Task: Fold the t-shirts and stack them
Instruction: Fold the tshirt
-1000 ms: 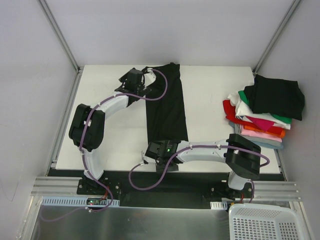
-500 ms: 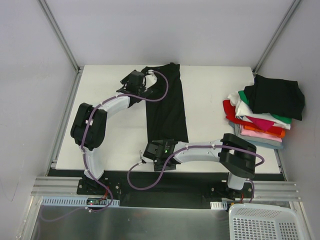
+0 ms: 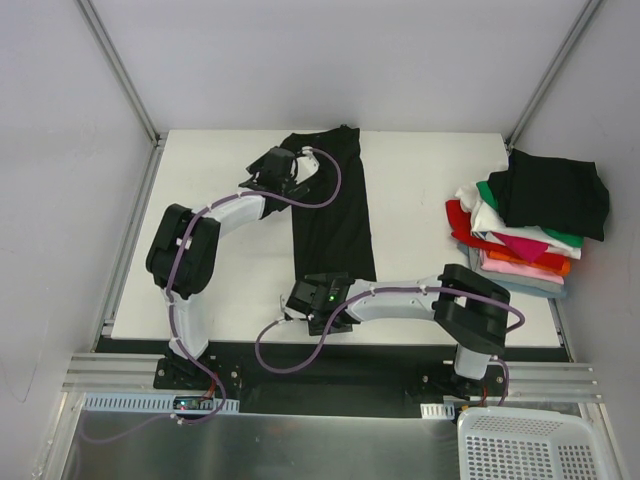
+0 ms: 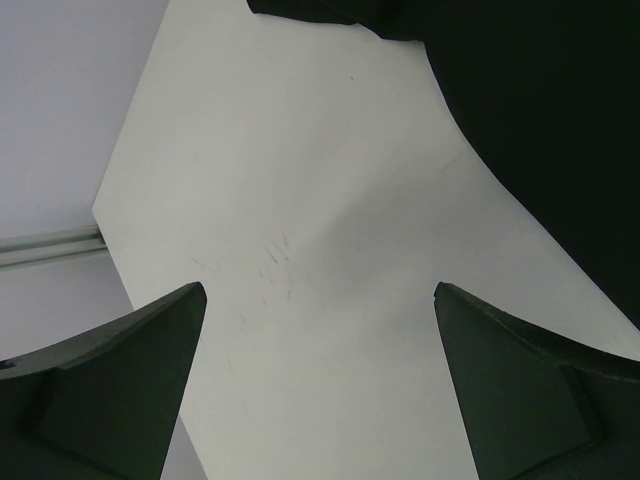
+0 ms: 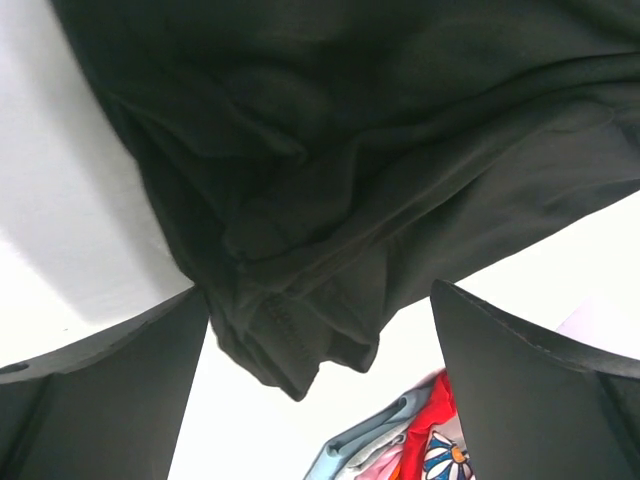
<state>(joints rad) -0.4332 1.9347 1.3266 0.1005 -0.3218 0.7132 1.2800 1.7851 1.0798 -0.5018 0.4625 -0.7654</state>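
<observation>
Count first: 2 arms, 2 grippers, 1 long tee, 1 stack, 1 basket. Nearest is the white basket [image 3: 530,445], near and right of the long tee and off the table [image 3: 420,190]. Next, the right gripper [image 3: 318,297] sits at the long tee's near end with its jaws spread wide, holding nothing. The long tee [image 3: 335,210] is black and lies as 1 narrow strip running away from the arms. Well to its right is the stack [image 3: 520,250], black on top, with green, white, red, pink, orange and blue-grey edges under it. At the long tee's far left edge, the left gripper [image 3: 295,170] is spread wide too and empty.

The right wrist view adds the crumpled hem hanging between the right gripper's fingers [image 5: 110,390], which the top view hides. The left wrist view shows mostly bare table, with the long tee off to the right.

Over the last second the left gripper has slid closer to the long tee and the right arm has edged left; the cloth hasn't stirred.
</observation>
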